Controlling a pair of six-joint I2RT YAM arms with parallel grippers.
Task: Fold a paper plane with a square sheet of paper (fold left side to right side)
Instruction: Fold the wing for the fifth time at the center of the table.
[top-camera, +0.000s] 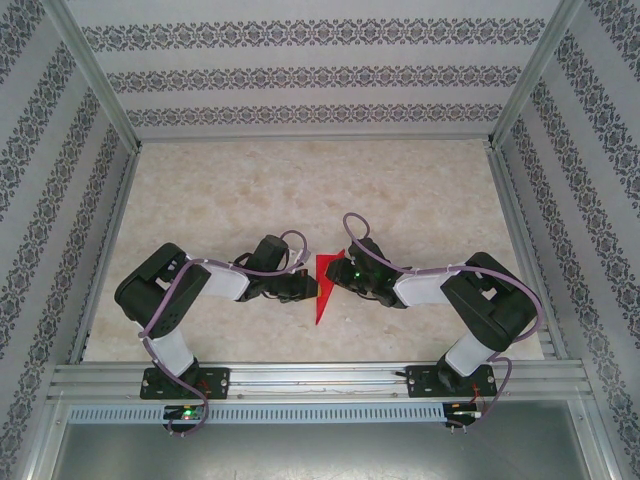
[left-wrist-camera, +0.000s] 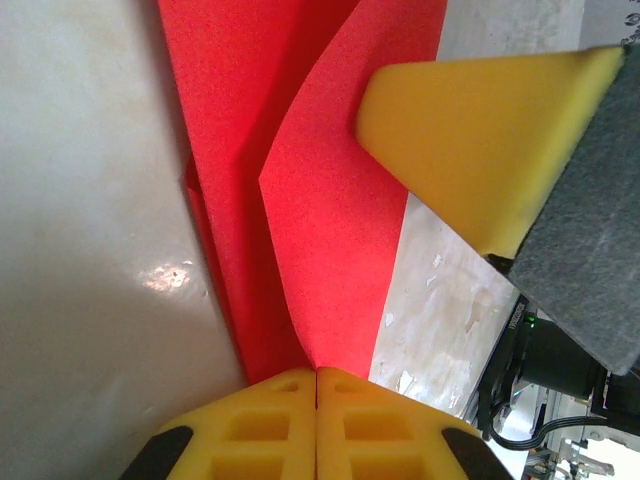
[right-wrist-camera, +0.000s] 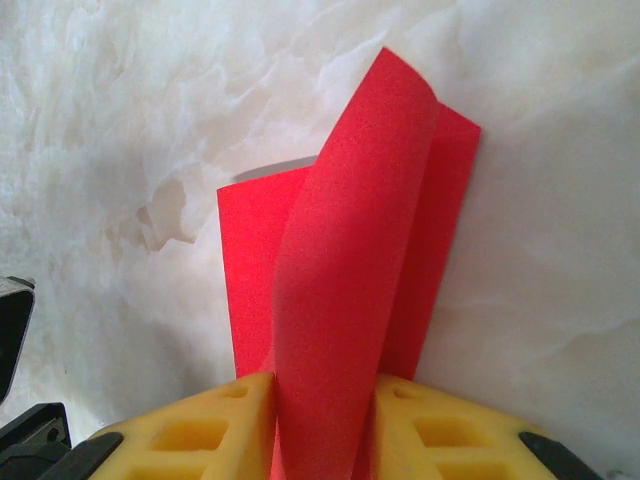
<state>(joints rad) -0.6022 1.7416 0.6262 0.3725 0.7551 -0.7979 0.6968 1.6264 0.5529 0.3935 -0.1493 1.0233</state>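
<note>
The square sheet of paper (top-camera: 326, 285), creased to a narrow shape, lies on the surface (top-camera: 300, 190) between both hands, with its long axis running near to far. We find the left hand (left-wrist-camera: 317, 400) pressed shut on its left edge and the right hand (right-wrist-camera: 325, 400) part open around a raised, curling flap. We judge that the fold will travel toward the right hand.

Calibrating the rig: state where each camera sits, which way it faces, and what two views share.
Top external: above and behind the arms, looking down at the table; both arms, left gripper, right gripper, square sheet of paper.
Left wrist: on the left arm, looking along its shut fingers across the sheet toward a right gripper finger.
Right wrist: on the right arm, looking along its fingers, part open around the upcurled sheet.
Shared: both wrist views show the red sheet.
</note>
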